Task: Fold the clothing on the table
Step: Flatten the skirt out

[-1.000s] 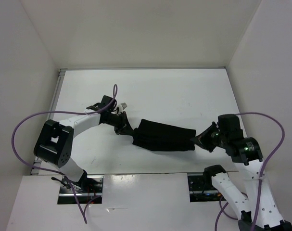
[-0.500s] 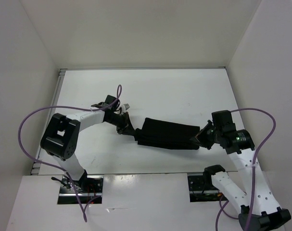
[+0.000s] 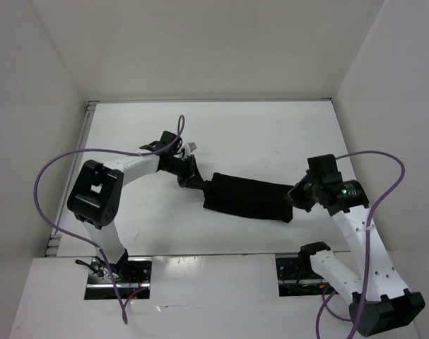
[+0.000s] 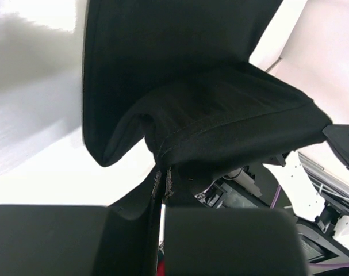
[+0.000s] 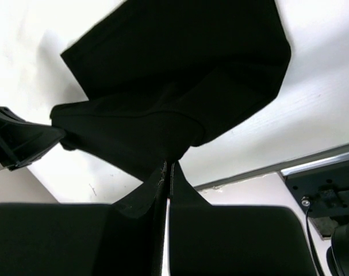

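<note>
Both arms have extended away from their bases over the last second, and the left elbow now stands farther from the near edge.

The right gripper (image 3: 293, 198) has its jaws fully closed, pinching one end of the clothing (image 3: 246, 198). The left gripper (image 3: 197, 181) is likewise clamped tight on the opposite end.

The clothing spans the two grippers as a narrow, already doubled black band. It appears raised at both ends and sits over the middle of the table (image 3: 256, 134). It has shifted slightly farther from the near edge.

In judgement this is a carry phase: the band is being positioned for laying down. Equal tension at both ends prevents the layers from slipping.
</note>
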You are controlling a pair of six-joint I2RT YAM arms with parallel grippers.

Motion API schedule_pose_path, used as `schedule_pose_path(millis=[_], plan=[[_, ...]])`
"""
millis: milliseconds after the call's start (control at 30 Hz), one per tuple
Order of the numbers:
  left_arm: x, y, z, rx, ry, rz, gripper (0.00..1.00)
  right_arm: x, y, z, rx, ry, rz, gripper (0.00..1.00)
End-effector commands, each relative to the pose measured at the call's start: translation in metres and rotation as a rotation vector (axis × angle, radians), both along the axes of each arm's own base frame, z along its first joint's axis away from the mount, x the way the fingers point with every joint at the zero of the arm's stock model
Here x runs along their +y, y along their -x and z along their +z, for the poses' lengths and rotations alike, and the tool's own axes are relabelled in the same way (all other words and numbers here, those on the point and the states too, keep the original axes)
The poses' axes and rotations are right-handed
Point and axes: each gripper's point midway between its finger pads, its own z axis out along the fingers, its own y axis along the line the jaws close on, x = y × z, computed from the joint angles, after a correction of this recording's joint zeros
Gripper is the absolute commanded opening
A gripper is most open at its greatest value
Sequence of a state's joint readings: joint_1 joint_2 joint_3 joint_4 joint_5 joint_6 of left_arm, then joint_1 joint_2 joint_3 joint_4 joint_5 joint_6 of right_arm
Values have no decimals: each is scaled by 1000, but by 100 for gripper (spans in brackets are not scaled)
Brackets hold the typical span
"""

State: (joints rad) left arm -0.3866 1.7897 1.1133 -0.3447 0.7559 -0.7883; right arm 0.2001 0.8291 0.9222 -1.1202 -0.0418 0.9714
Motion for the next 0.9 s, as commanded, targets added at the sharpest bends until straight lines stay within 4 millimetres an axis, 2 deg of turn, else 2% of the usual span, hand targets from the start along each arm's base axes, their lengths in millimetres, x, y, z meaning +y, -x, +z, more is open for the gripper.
schedule_pose_path(millis=[0, 33, 67, 100, 133, 167, 200, 233, 267, 300, 333, 367, 400, 433, 467, 500, 533, 567, 600, 633, 667, 700, 733, 767, 800, 867], plan=[[10, -30, 12, -69, 18, 45, 0, -15, -32, 22, -88, 88, 4, 0], [12, -38, 13, -68, 17, 59, 0, -16, -44, 15, -57, 115, 17, 0], [16, -61, 28, -111, 31, 87, 0, -18, -63, 28, -116, 136, 31, 0], [19, -70, 28, -110, 26, 93, 0, -22, -76, 33, -132, 148, 28, 0], [21, -82, 38, -129, 41, 103, 0, -22, -102, 50, -177, 156, 32, 0], [28, -109, 62, -185, 67, 130, 0, -29, -117, 60, -207, 185, 38, 0], [33, -124, 75, -220, 76, 148, 0, -28, -130, 72, -234, 195, 51, 0], [38, -138, 93, -259, 96, 161, 0, -35, -157, 98, -290, 223, 36, 0], [56, -157, 103, -273, 93, 206, 0, -40, -170, 111, -320, 256, 49, 0], [65, -181, 149, -387, 117, 228, 0, -45, -182, 125, -349, 269, 46, 0], [73, -190, 170, -428, 141, 233, 0, -46, -206, 156, -418, 287, 38, 0], [93, -202, 188, -463, 139, 275, 0, -49, -213, 170, -440, 318, 47, 0], [103, -209, 204, -500, 151, 286, 0, -49, -222, 187, -481, 326, 49, 0], [111, -215, 237, -586, 168, 292, 0, -51, -231, 214, -539, 338, 38, 0], [125, -216, 252, -619, 164, 318, 0, -51, -233, 224, -556, 345, 41, 0], [131, -214, 262, -656, 159, 319, 0, -51, -234, 244, -607, 351, 39, 0], [137, -210, 275, -697, 147, 331, 0, -48, -235, 243, -600, 338, 55, 0], [143, -207, 263, -661, 138, 345, 0, -46, -235, 243, -601, 329, 64, 0], [143, -204, 254, -652, 132, 342, 0, -43, -235, 223, -561, 319, 83, 0], [142, -197, 257, -677, 135, 340, 0, -35, -234, 211, -542, 302, 111, 0], [143, -190, 212, -567, 116, 360, 0, -22, -230, 205, -555, 268, 154, 0], [148, -185, 191, -530, 97, 380, 0, -14, -225, 157, -452, 241, 183, 0], [149, -176, 181, -529, 88, 388, 0, -6, -219, 136, -415, 216, 205, 0], [151, -167, 155, -477, 59, 408, 0, 5, -205, 92, -341, 177, 241, 0], [151, -140, 104, -347, 31, 417, 0, 21, -193, 71, -299, 134, 261, 0], [150, -112, 60, -264, 14, 412, 0, 41, -167, 38, -231, 73, 289, 0]])
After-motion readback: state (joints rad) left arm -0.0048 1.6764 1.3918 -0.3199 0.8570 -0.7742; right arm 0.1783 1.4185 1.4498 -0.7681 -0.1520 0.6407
